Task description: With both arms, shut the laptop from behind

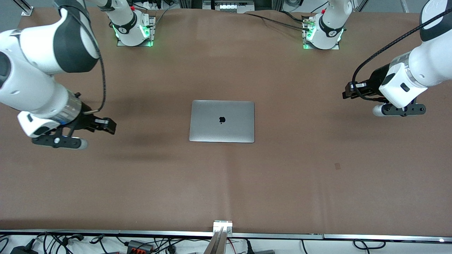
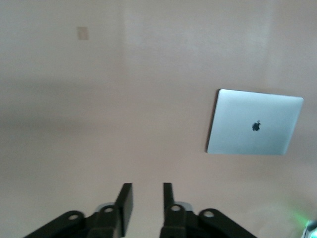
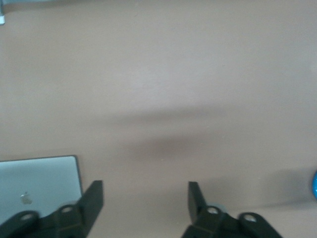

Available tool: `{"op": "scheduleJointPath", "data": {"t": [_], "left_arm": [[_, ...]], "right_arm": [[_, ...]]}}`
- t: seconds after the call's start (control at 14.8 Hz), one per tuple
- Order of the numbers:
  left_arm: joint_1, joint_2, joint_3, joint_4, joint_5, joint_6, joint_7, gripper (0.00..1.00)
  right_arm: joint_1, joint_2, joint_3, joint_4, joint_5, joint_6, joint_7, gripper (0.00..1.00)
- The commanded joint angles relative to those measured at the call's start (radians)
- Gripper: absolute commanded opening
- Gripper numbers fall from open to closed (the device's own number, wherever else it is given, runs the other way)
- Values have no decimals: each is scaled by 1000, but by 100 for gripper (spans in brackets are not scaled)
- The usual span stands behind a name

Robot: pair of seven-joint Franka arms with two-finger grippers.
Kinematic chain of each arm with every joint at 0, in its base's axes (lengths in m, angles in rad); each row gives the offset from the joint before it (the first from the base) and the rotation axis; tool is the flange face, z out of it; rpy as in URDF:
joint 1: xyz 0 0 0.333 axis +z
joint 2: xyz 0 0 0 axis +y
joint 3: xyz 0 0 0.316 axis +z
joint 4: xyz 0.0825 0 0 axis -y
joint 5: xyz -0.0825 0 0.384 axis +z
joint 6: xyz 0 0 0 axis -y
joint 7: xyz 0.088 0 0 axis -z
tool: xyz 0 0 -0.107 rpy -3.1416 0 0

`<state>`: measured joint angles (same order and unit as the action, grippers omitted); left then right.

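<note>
The laptop (image 1: 222, 121) lies shut and flat in the middle of the brown table, silver lid up, dark apple logo showing. It also shows in the left wrist view (image 2: 253, 123) and partly in the right wrist view (image 3: 38, 186). My left gripper (image 1: 399, 110) hangs above bare table toward the left arm's end, well apart from the laptop. Its fingers (image 2: 125, 198) stand open with a narrow gap and hold nothing. My right gripper (image 1: 58, 141) hangs above bare table toward the right arm's end. Its fingers (image 3: 94, 196) stand wide open and empty.
The arm bases (image 1: 134, 30) (image 1: 323, 33) stand along the table's edge farthest from the front camera. A metal bracket (image 1: 222, 225) sits at the nearest edge, with cables below it. A small dark mark (image 1: 337, 165) is on the table cover.
</note>
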<state>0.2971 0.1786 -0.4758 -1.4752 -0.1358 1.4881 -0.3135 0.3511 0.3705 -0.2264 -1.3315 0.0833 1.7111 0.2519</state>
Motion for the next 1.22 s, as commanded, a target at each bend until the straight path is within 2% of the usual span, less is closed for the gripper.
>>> {"op": "scheduleJointPath", "data": {"t": [0.0, 0.07, 0.27, 0.47, 0.54, 0.68, 0.95, 1.15], "left_arm": [[1, -7, -10, -10, 41, -14, -82, 89], [-7, -14, -24, -22, 48, -14, -119, 100], [-9, -17, -59, -20, 116, -8, -124, 100], [-12, -46, -57, -42, 133, 1, -116, 100], [-41, -92, -40, -104, 143, 55, -102, 100], [-79, -213, 43, -290, 148, 214, 15, 100], [-84, -223, 92, -313, 139, 224, 88, 100], [-168, -231, 158, -327, 137, 222, 71, 100]], "right_arm": [[-118, -33, 82, -5, -17, -16, -31, 100], [-160, -42, 114, -5, -17, -18, -34, 100], [-259, -56, 185, -3, -13, -11, -32, 100], [-349, -74, 246, -3, -14, -10, -36, 100], [-368, -81, 249, -3, -14, -7, -52, 100], [-382, -97, 242, -6, -34, -4, -130, 100], [-383, -105, 188, -8, -51, 4, -291, 100], [-389, -143, 188, -61, -63, 4, -296, 100]]}}
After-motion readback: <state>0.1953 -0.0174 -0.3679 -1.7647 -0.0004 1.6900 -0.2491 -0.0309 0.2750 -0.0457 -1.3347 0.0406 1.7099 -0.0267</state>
